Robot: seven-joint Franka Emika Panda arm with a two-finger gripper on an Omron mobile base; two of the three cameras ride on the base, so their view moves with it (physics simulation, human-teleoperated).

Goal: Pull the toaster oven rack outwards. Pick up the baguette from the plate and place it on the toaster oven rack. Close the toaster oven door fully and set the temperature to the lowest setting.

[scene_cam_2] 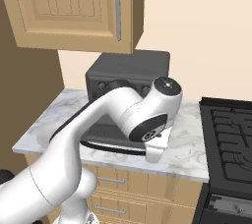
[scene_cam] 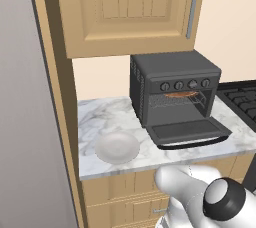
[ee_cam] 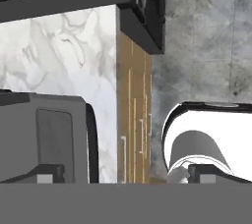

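Baguette (scene_cam: 180, 94) lying on the toaster oven rack (scene_cam: 176, 101) inside the toaster oven (scene_cam: 172, 89), under the four knobs. Toaster oven door (scene_cam: 187, 132) dropped open flat over the marble counter (scene_cam: 100, 117). Plate (scene_cam: 117, 147) bare, near the counter's front edge, left of the door. End effector (ee_cam: 125, 174) spread wide, gripping nothing, above the door and counter edge. Stovetop (scene_cam: 242, 99) to the right.

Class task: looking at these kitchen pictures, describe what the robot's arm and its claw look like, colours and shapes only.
The arm is made of smooth, rounded glossy white tube sections. Its joints are dark: one round black collar has a pale grey cap, and another joint shows a black ring with a white cap. No cables show, but small white markings do. The claw has two small dark grey, blocky finger tips.
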